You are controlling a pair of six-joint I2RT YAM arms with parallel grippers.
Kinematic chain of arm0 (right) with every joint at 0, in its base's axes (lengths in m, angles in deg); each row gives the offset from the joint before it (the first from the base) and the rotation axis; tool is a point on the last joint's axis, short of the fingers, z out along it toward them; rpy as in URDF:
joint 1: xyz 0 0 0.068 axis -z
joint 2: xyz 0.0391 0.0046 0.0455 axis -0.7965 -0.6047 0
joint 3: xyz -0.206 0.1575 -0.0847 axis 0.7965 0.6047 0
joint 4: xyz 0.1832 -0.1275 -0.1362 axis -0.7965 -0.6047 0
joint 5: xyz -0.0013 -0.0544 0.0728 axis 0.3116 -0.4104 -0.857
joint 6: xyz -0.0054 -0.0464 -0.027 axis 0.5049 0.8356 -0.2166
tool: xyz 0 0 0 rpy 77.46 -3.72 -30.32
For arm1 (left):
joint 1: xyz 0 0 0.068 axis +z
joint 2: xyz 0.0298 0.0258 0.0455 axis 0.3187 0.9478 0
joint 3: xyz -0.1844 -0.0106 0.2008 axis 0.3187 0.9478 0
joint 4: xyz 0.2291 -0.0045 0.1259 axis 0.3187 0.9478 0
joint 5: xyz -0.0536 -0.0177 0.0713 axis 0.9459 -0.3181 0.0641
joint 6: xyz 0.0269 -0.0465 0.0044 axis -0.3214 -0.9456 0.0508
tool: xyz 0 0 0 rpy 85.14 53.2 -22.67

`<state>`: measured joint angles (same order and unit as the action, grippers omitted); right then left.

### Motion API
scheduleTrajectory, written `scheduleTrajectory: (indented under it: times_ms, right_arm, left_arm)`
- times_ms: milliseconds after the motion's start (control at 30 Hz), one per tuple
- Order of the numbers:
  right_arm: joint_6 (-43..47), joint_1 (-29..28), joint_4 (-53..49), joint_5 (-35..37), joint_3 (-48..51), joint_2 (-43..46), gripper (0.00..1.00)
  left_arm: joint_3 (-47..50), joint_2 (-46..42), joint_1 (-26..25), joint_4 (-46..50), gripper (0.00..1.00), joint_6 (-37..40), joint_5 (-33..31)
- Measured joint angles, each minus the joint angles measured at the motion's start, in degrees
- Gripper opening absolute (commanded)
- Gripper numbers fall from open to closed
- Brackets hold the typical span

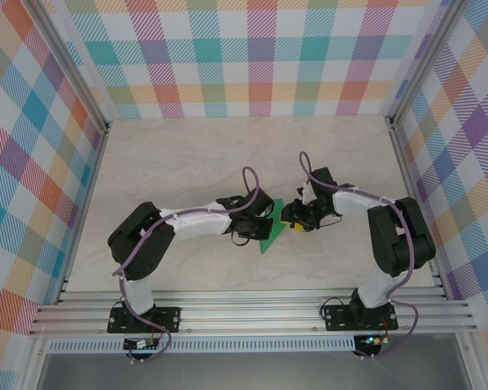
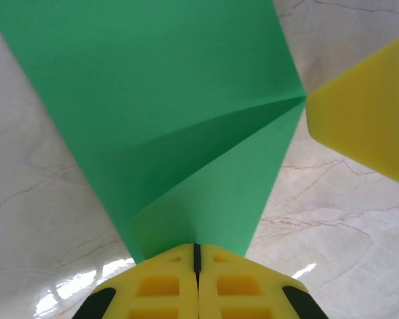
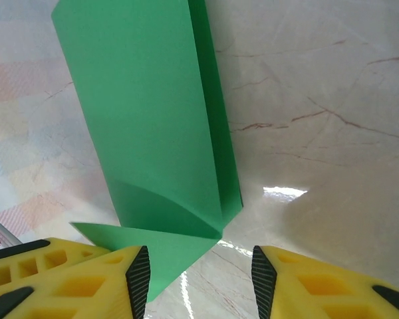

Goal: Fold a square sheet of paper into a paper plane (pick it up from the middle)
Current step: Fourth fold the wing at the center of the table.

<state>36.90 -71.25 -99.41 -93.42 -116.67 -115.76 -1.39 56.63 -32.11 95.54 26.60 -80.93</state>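
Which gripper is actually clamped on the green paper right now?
The left gripper: its fingers are shut together on the green paper. The right gripper has its jaws standing apart, gripping nothing.

Stock entry, mine:
- square sheet of paper [image 2: 173, 100]: thin, matt, smooth, crisply creased.
- table [image 3: 332, 100]: glossy, marble-look top.
- right gripper [image 3: 199, 276]: matt yellow plastic; black pads [image 3: 138, 279] ribbed, possibly rubber.

Two black-and-white arms [image 1: 187, 219], looping purple cables [image 1: 248, 175], yellow hollow-celled tool fingers [image 3: 86, 279], seemingly rubber-black tips [image 3: 138, 272].
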Motion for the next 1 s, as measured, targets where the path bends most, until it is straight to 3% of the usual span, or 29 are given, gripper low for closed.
scheduleTrajectory:
  times_ms: [500, 1000]
  right_arm:
    - [-0.44, 0.00, 2.40, -5.46, 0.00, -3.15, 0.47]
    - [-2.29, 0.00, 2.21, -2.27, -0.02, -2.91, 0.48]
  left_arm:
    - [0.20, 2.38, 0.00, -0.13, 0.04, -0.02, -0.76]
    - [0.57, 2.58, 0.00, -0.28, 0.01, -0.24, -1.73]
